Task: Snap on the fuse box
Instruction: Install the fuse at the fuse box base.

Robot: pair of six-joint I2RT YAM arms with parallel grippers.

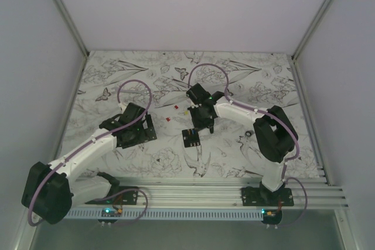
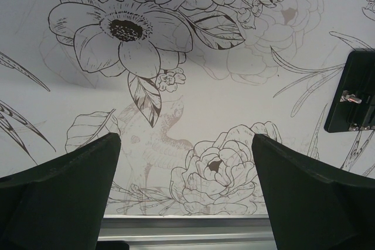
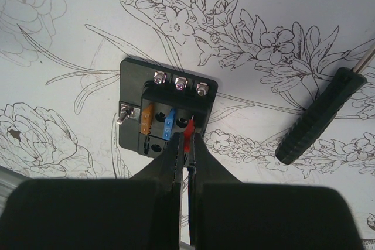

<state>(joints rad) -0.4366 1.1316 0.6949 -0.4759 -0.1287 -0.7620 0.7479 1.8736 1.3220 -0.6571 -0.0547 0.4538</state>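
A table (image 1: 146,74) covered in a black-and-white flower print, seen from above and from two wrist cameras.

The right pincer (image 3: 187,142) is closed tight, its two black fingers pressed together. A thin red fuse (image 3: 190,128) is pinched between the tips. The fuse box (image 3: 166,99) lies flat on the table directly in front of these tips. It is a small black block on a black base plate, and the tips touch its near edge. The far end of the red fuse sits at the right-hand slot of the box; whether it is pushed fully home cannot be told. Just left of the tips, an orange fuse (image 3: 146,119) and a blue fuse (image 3: 170,123) stand side by side in the box. Past the tips, three silver screws (image 3: 180,81) line the far edge of the box. Well to the right of this pincer lies a tool (image 3: 319,122) with a ribbed black handle, tilted, its metal shaft pointing away.

The left pincer (image 2: 186,141) is spread wide, with nothing between its fingers, only flower-printed table below. The fuse box is off to its right, well apart from it. From above, loose red pieces (image 1: 176,107) lie on the table between the two pincers, a little beyond them.
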